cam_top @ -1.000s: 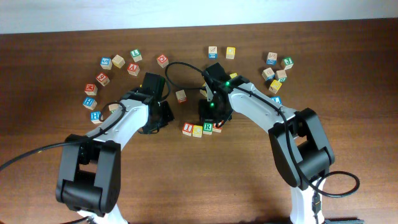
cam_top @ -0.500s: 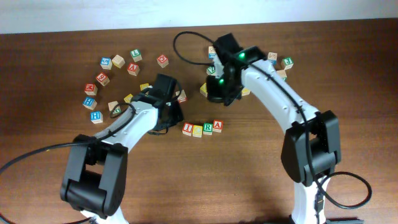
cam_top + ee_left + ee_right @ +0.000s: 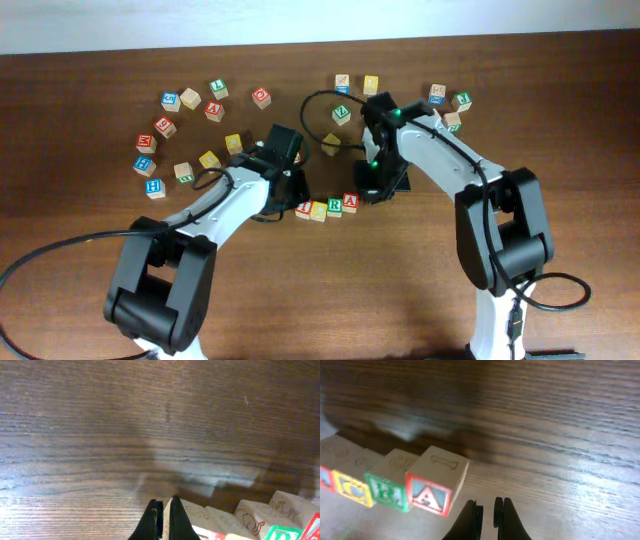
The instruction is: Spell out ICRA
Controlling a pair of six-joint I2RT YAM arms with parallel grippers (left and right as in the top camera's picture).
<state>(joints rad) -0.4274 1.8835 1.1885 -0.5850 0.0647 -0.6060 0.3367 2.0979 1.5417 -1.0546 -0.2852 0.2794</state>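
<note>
Sitting in a short row near the middle of the tabletop (image 3: pixel 325 300), the four task cubes touch side to side: the red I cube (image 3: pixel 302 208), the yellow cube (image 3: pixel 318 210), the green R cube (image 3: pixel 334 207) and the red A cube (image 3: pixel 350 202). The A end lies a little nearer the far edge than the I end. The yellow cube's letter is too blurred to read for certain.

The left tool (image 3: pixel 164 505) is clenched on nothing, its fingers pressed together just beside the I end of the row. The right tool (image 3: pixel 486 507) is also clenched and holds nothing. It is low over the wood just beside the A end, and the wrist view shows a narrow strip of wood between its tips and the red A cube.

Bare wood runs from the row to the near edge, bounded on either side by the two arms. Toward the far edge the room is tighter. Loose cubes (image 3: pixel 190 98) curve in an arc by the far left corner, and more loose cubes sit toward the far right corner. A yellow cube (image 3: pixel 330 145) and a green-lettered cube lie between the two arms, behind the row and well apart from it.
</note>
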